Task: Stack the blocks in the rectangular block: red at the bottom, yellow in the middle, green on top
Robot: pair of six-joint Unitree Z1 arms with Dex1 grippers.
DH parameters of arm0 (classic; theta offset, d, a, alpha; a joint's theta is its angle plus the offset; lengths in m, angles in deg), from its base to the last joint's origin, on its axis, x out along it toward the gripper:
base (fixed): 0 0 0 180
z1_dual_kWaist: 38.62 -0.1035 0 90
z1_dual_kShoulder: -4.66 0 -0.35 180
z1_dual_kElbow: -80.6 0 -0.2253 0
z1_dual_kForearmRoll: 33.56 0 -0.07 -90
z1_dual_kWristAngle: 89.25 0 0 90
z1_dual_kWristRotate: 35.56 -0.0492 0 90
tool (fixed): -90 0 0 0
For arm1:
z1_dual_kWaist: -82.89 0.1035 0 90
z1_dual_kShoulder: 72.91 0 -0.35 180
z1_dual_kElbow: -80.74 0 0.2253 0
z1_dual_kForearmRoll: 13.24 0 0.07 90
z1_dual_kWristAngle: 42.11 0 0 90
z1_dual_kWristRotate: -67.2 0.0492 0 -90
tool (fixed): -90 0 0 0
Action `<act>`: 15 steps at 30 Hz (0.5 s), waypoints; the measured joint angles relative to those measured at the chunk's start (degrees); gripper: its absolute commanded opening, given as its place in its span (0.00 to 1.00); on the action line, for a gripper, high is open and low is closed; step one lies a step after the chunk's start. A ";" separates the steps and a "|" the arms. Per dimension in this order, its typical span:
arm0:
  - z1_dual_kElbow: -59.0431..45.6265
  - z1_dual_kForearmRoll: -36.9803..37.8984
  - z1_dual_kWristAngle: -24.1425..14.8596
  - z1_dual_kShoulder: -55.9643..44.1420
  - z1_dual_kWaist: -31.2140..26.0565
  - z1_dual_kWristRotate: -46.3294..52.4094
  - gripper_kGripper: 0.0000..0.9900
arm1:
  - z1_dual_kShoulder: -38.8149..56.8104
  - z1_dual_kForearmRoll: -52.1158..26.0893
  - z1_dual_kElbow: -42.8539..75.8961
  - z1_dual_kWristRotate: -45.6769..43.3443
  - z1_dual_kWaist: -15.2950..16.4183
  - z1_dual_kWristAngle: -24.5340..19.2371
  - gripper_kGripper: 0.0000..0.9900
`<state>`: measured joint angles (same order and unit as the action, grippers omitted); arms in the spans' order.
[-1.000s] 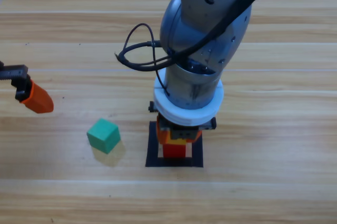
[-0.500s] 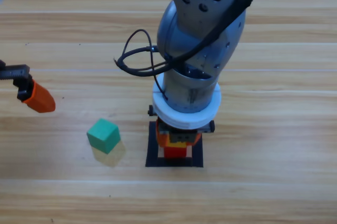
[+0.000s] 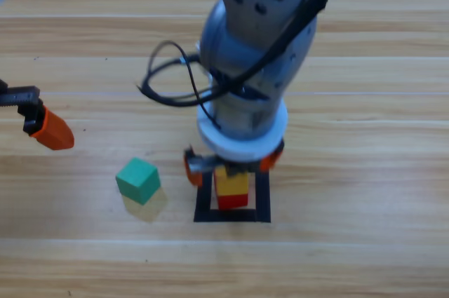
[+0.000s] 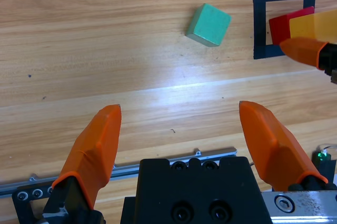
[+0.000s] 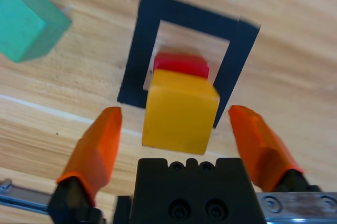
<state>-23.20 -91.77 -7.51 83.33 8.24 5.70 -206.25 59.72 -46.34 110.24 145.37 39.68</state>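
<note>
The yellow cube (image 3: 231, 181) rests on the red cube (image 3: 233, 202) inside the black tape rectangular block (image 3: 203, 200). My right gripper (image 3: 230, 165) hangs just above the stack, open, one orange jaw on each side of the yellow cube and clear of it. In the right wrist view the yellow cube (image 5: 180, 110) sits between the spread jaws of the right gripper (image 5: 175, 112), with the red cube (image 5: 180, 66) showing beyond it within the tape (image 5: 157, 10). The green cube (image 3: 137, 180) lies on the wood to the left of the tape. My left gripper (image 3: 49, 130) waits open at the left edge.
The left wrist view shows the green cube (image 4: 209, 25) on bare wood, with the tape outline (image 4: 259, 23) and the stack (image 4: 287, 23) beyond it to the right. A black cable (image 3: 165, 84) loops off the right arm.
The right gripper's jaws have spread apart and let go of the yellow cube, which now sits on the red one. The right arm has shifted slightly left. The left arm has held still.
</note>
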 measured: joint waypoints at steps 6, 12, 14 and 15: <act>-0.04 1.23 0.00 0.02 -0.07 -0.01 0.96 | 4.03 0.00 -2.12 -12.87 0.04 -4.07 1.00; 2.91 1.74 1.80 7.06 -1.92 -2.23 0.97 | 22.94 0.00 5.55 -15.74 -0.06 -4.18 1.00; 4.97 1.75 2.12 11.75 -2.35 -3.55 0.97 | 28.50 -0.35 10.75 -20.71 -0.64 -4.17 1.00; 5.81 1.81 2.30 14.38 -2.43 -4.15 0.97 | 31.02 -0.91 13.84 -23.16 -1.22 -4.02 1.00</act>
<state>-17.40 -89.97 -5.21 97.70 5.81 1.55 -175.23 58.82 -32.50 87.08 144.15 35.66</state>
